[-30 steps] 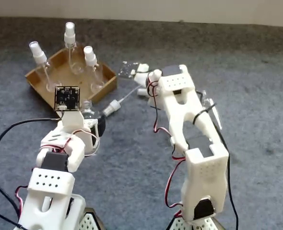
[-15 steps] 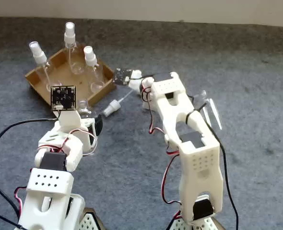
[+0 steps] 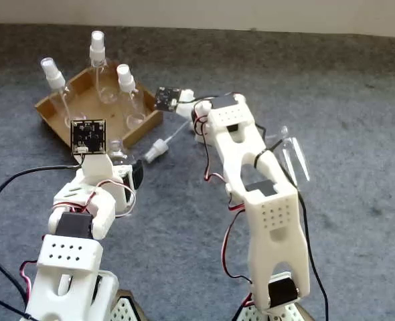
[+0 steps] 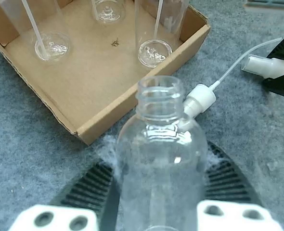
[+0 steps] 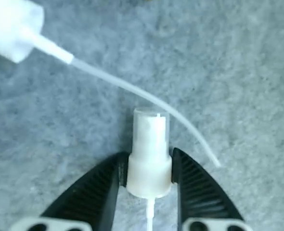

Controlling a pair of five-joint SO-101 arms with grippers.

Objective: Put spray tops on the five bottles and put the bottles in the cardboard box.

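Three bottles point(image 3: 101, 77) in cardboard box point(image 3: 53, 120); spray top point(image 3: 159, 148) just beside.

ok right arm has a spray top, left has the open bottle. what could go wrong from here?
1. The tube of the loose spray top curves close past the held spray top in the right tool; lifting may drag it.
2. The bottle in the left tool has a narrow neck; the dip tube could miss it.

left wrist view: clear round plastic bottle point(image 4: 156, 149) cut by the edge, base unseen | three clear bottles point(image 4: 154, 29) cut off, bases alone visible | right wrist view: loose white plastic spray top point(image 5: 12, 29) blurred, cut by a corner; gripped white spray top point(image 5: 149, 154), tube runs off the edge | high view: lying clear bottle point(image 3: 292, 157) partly behind right arm point(image 3: 251, 154)
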